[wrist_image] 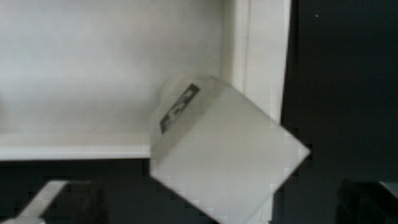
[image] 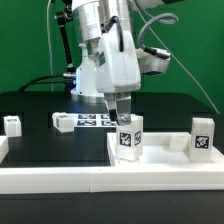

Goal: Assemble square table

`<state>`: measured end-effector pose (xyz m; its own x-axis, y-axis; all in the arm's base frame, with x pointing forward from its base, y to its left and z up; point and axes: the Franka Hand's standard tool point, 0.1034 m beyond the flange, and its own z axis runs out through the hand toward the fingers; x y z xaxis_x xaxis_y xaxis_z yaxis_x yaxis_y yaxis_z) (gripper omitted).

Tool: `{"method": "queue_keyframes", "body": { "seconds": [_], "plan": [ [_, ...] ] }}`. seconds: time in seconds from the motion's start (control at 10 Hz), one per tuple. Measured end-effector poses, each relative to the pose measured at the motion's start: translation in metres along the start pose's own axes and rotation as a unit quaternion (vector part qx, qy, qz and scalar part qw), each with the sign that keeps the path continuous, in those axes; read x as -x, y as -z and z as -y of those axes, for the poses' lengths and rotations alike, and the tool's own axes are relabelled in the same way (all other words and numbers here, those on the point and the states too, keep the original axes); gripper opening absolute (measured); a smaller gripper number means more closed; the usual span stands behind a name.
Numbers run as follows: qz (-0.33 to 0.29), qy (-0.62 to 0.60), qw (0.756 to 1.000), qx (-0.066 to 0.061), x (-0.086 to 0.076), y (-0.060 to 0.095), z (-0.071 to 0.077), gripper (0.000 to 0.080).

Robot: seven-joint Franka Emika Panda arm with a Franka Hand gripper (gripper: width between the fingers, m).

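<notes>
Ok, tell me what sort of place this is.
Most likely a robotics lab test bench: a black table backed by a green screen, white furniture parts bearing black-and-white tags, such as the leg under the gripper, and a marker board.

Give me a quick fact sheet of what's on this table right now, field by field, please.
Surface: black table
Big white part: square tabletop with raised rims, at the front
Leg under the arm: white block leg with a tag, standing on the tabletop
Other legs: one at the exterior view's right, one at its left, one lying further back
Flat tag sheet: marker board behind
Gripper: open, just above the leg, holding nothing
</notes>
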<state>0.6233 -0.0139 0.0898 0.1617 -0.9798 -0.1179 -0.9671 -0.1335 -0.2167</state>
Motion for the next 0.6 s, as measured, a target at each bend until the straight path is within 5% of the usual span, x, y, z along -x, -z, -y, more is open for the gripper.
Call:
{"method": "queue_keyframes", "body": {
  "seconds": [0.4,0.6],
  "plan": [
    [0.0,0.123,0.992,0.004,0.0003,-0.0004,-0.0007,0.0649],
    [0.009,0.21,0.977,0.029,0.0055,0.0004,0.0024,0.0649]
  ]
}}
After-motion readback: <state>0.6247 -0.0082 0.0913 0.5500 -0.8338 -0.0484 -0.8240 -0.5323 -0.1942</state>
